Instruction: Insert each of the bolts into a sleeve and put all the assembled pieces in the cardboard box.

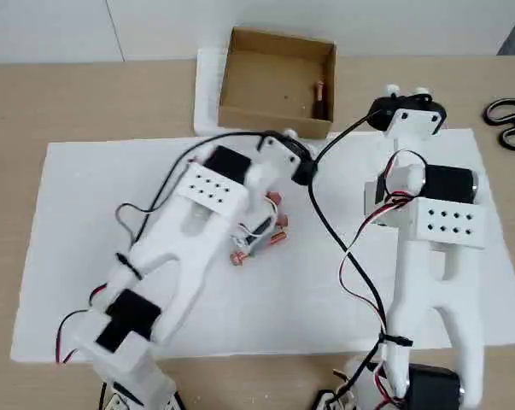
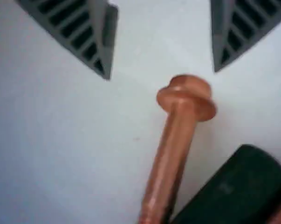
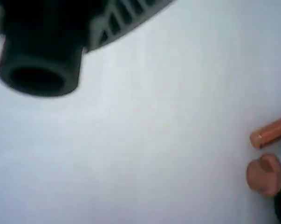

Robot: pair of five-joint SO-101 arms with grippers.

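**One piece boxed, bolts loose on the mat**

We see the cardboard box (image 1: 266,85) holding one bolted sleeve (image 1: 319,99) against its wall. The left gripper (image 2: 161,70) gapes empty over a loose bolt (image 2: 177,140). The right gripper (image 1: 404,107) clamps a black sleeve (image 3: 37,70).

My fingers (image 2: 79,32) are grey with dark ribs; the bolt (image 2: 177,149) coppery orange, sleeve (image 3: 37,70) black, sheet (image 2: 47,140) white, box (image 1: 257,120) brown.

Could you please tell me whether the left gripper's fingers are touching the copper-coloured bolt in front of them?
Apart. The left wrist view shows bare white mat between both open fingers and the bolt at its head.
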